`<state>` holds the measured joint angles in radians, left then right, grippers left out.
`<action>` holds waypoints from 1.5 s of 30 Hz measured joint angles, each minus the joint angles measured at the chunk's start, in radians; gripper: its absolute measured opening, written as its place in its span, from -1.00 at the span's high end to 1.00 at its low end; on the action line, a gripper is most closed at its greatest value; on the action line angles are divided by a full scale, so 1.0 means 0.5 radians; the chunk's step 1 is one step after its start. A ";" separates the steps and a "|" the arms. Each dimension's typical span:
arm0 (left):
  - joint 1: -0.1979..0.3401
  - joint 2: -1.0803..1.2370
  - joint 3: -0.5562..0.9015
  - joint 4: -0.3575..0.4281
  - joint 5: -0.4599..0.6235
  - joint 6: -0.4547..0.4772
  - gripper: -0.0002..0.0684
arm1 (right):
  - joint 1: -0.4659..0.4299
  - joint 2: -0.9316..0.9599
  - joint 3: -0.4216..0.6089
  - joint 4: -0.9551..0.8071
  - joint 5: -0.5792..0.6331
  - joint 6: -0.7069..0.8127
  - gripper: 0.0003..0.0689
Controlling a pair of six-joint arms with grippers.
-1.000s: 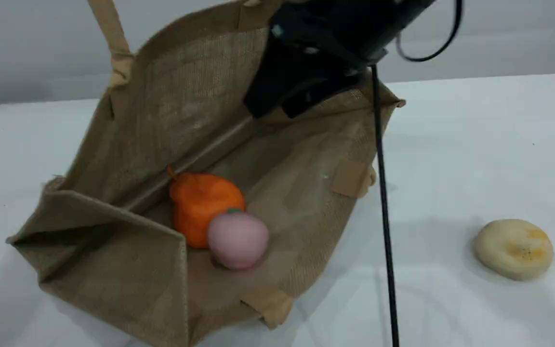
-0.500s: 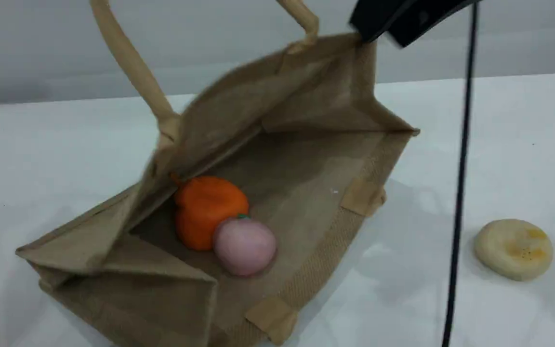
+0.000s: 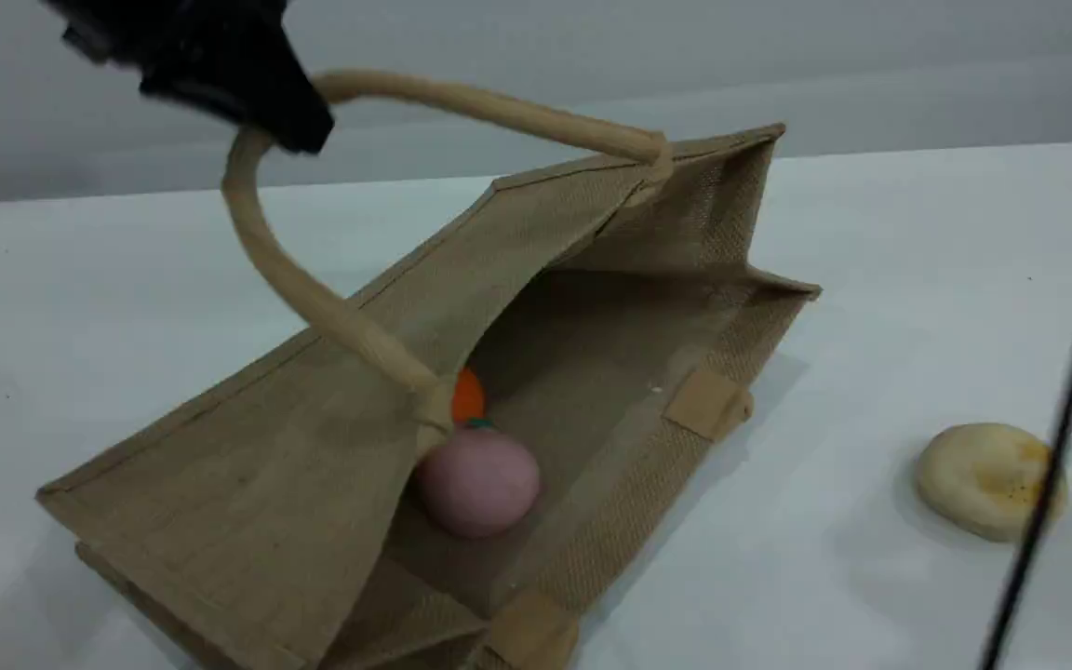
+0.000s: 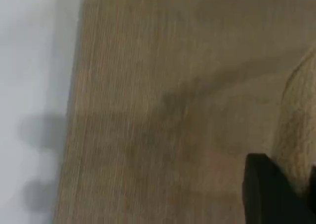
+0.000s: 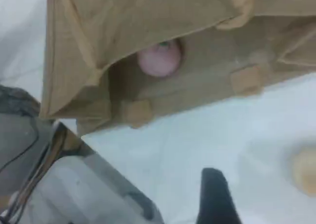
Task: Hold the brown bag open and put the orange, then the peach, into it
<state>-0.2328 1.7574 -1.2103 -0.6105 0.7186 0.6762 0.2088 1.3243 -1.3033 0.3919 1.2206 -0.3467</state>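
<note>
The brown bag (image 3: 313,484) lies on its side on the white table, mouth facing right and toward the camera. At the top left, my left gripper (image 3: 275,121) is shut on the bag's upper beige handle (image 3: 499,110), which it holds up and to the left. The left wrist view shows the bag's cloth (image 4: 163,110) close up beside a dark fingertip (image 4: 266,194). The peach (image 3: 478,482) rests inside near the mouth, also seen in the right wrist view (image 5: 159,60). Only a sliver of the orange (image 3: 467,395) shows behind the handle's base. My right gripper's fingertip (image 5: 213,194) hangs over bare table, holding nothing.
A flat pale-yellow bun (image 3: 990,479) lies on the table to the right of the bag. A black cable (image 3: 1057,419) of the right arm crosses the scene's right edge. Grey equipment (image 5: 74,184) fills the lower left of the right wrist view.
The right gripper has pulled out of the bag and left the scene view to the right. The left gripper lowered the handle, and the bag's upper wall dropped over most of the orange.
</note>
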 joint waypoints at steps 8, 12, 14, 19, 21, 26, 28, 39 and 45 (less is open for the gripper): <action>0.000 0.069 0.067 -0.004 -0.028 0.000 0.46 | 0.000 -0.497 0.000 -0.168 0.009 0.231 -0.11; 0.000 0.129 0.067 -0.120 0.044 0.014 0.03 | 0.000 -0.761 0.000 -0.273 0.011 0.335 -0.11; 0.000 0.149 0.065 -0.203 0.103 0.086 -0.15 | 0.000 -0.896 0.000 -0.337 0.011 0.393 -0.11; 0.000 0.149 0.065 -0.467 0.234 0.346 -0.27 | 0.000 -1.214 0.074 -0.471 0.011 0.470 -0.11; 0.000 0.144 0.062 -0.522 0.240 0.417 -0.28 | 0.000 -1.350 0.162 -0.498 0.009 0.499 -0.11; 0.000 0.023 0.060 -0.437 0.312 0.422 -0.28 | 0.000 -1.685 0.491 -0.545 -0.009 0.540 -0.10; 0.000 -0.071 0.060 -0.437 0.315 0.420 -0.28 | 0.000 -1.830 0.645 -0.545 -0.130 0.540 -0.10; 0.000 -0.659 0.060 -0.179 0.315 0.208 -0.28 | 0.000 -2.365 1.516 -0.602 -0.348 0.602 -0.10; 0.000 -0.870 0.062 0.064 0.423 -0.035 -0.28 | 0.000 -2.426 1.596 -0.634 -0.319 0.620 -0.10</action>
<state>-0.2328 1.3224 -1.1795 -0.5785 0.9301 0.6587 0.2088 0.1112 -0.5052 0.0749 1.0609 -0.0366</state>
